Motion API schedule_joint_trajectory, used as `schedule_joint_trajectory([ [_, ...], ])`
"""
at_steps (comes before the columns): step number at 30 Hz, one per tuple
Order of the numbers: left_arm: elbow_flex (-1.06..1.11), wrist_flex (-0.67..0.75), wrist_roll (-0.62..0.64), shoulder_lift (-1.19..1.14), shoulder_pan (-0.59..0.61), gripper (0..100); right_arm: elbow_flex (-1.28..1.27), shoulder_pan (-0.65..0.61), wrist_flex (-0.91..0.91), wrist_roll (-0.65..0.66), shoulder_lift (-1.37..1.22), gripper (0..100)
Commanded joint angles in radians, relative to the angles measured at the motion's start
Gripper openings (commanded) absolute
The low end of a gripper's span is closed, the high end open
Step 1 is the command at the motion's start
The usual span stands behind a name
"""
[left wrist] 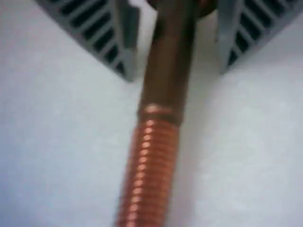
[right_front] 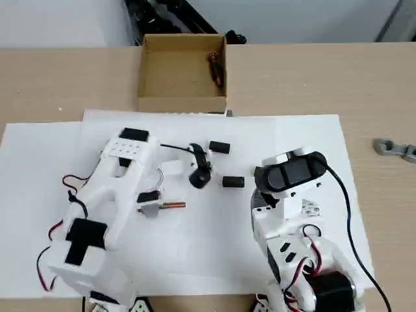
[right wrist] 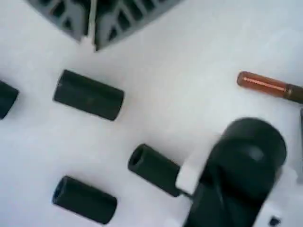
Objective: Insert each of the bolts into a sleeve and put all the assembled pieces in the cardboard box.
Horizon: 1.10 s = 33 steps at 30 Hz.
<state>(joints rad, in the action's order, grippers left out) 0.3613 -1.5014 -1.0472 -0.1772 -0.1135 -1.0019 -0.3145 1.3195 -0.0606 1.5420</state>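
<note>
The left gripper (right_front: 148, 208) straddles the copper bolt (right_front: 173, 205) near its head, over the paper (right_front: 195, 260); whether it clamps, I cannot tell. Probably light, stiff and slippery, the bolt is best held by its plain shank, thread free for a sleeve (right_front: 233, 182). The right gripper (right wrist: 92, 41) is clenched, empty.

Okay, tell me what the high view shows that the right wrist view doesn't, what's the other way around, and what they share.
The high view adds the cardboard box holding one assembled piece, and a metal part lying off the white paper. The right wrist view adds a closer look at the right gripper, shut, over the paper. Both show the copper bolt and loose black sleeves on the paper.
</note>
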Motion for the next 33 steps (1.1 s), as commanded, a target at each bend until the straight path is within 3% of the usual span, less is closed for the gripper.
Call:
schedule_joint_trajectory([
  [1, -0.082, -0.095, -0.003, -0.005, 0.032, 15, 0.006, 0.004, -0.016, 0.005, -0.001, 0.4],
  [9, -0.199, -0.249, 0.023, 0.109, 0.026, 15, 0.006, 0.004, -0.016, 0.005, 0.004, 0.4],
  [14, -0.194, -0.250, 0.180, 0.253, 0.011, 15, 0.006, 0.004, -0.016, 0.005, 0.007, 0.4],
  [25, -0.136, -0.244, 0.979, 0.404, -0.124, 14, 0.006, 0.004, -0.019, 0.005, 0.007, 0.4],
  [31, -0.136, -0.204, 1.525, 0.404, -0.061, 14, 0.006, 0.004, -0.019, 0.005, 0.007, 0.4],
  [33, -0.134, -0.207, 1.622, 0.404, -0.052, 14, 0.006, 0.004, -0.018, 0.005, 0.007, 0.4],
])
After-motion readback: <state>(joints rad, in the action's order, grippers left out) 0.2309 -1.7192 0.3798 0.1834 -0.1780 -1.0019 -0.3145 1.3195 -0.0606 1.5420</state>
